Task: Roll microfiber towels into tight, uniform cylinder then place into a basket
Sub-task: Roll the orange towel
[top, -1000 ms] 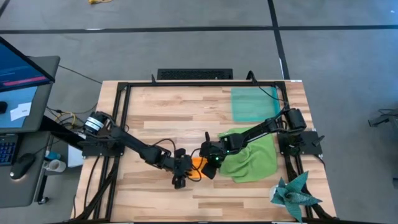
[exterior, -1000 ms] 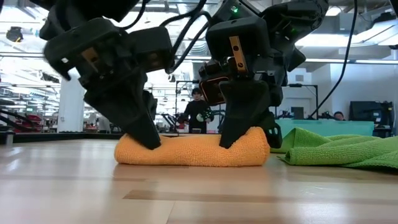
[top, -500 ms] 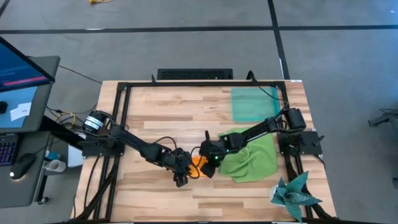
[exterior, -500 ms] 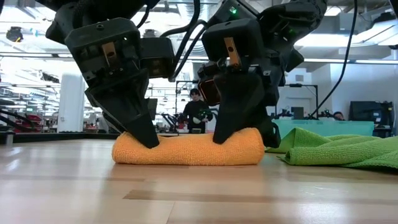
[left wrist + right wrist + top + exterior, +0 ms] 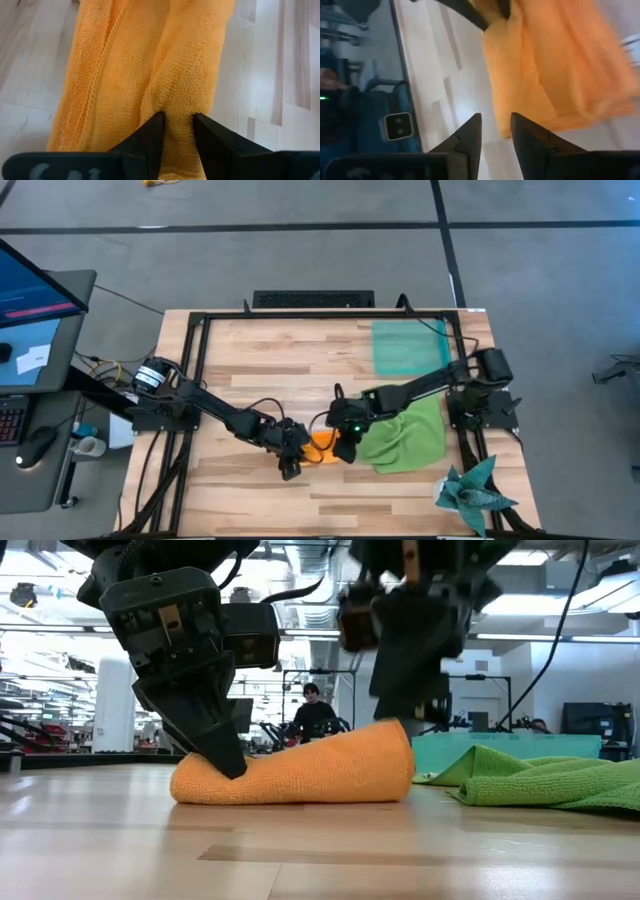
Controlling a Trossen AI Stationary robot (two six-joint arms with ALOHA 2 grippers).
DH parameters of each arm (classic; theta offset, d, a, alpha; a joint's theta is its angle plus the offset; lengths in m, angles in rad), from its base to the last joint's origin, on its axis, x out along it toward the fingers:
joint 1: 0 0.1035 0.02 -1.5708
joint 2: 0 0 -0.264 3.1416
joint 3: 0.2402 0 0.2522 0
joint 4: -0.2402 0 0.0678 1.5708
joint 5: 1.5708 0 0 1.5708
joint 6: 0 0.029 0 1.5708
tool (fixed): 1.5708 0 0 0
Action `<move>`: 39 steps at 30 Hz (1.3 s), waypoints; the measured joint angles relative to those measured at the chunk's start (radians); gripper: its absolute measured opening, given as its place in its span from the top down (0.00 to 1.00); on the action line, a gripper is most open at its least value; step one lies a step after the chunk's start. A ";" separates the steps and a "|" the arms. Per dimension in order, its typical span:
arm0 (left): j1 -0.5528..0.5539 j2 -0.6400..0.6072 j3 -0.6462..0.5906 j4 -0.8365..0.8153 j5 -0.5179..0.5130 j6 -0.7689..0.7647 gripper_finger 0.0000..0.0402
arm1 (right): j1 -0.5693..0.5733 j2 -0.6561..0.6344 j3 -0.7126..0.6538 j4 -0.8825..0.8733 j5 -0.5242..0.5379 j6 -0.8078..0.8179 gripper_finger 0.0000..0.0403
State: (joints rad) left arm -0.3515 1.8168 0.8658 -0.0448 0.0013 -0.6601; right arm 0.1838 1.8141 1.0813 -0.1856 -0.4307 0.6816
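R gripper (image 5: 405, 690) has let go, lifted off orange roll (image 5: 300, 772).

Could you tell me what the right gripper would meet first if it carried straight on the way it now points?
Most likely the bare wooden table: the right gripper, open and lifted off, points just past the edge of the orange towel, though depth is unclear.

No words, numbers, brand names or signs can be read in any of these views. The monitor (image 5: 35, 290) beside the table shows a blue window with a red band, but whatever is written on it is too small to make out. A white slip of paper (image 5: 32, 358) lies on the desk below that monitor, and its marks are likewise unreadable.
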 joint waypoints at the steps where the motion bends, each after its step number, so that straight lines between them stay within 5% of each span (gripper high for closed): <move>1: 0.000 0.000 0.000 0.000 0.000 0.000 0.74 | 0.005 -0.020 0.000 -0.016 0.028 -0.017 0.68; 12: -0.001 0.000 0.000 0.003 -0.005 0.000 0.74 | 0.175 -0.133 -0.049 0.075 0.453 -0.267 0.68; 18: -0.001 0.000 0.000 0.004 -0.006 -0.008 0.74 | 0.216 -0.032 -0.049 0.253 0.462 -0.393 0.69; 39: -0.001 0.000 -0.001 0.007 -0.008 0.000 0.74 | 0.154 0.160 -0.041 0.169 0.448 -0.211 0.99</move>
State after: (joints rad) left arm -0.3527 1.8172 0.8650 -0.0379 -0.0063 -0.6601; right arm 0.3378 1.9741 1.0401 -0.0168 0.0169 0.4709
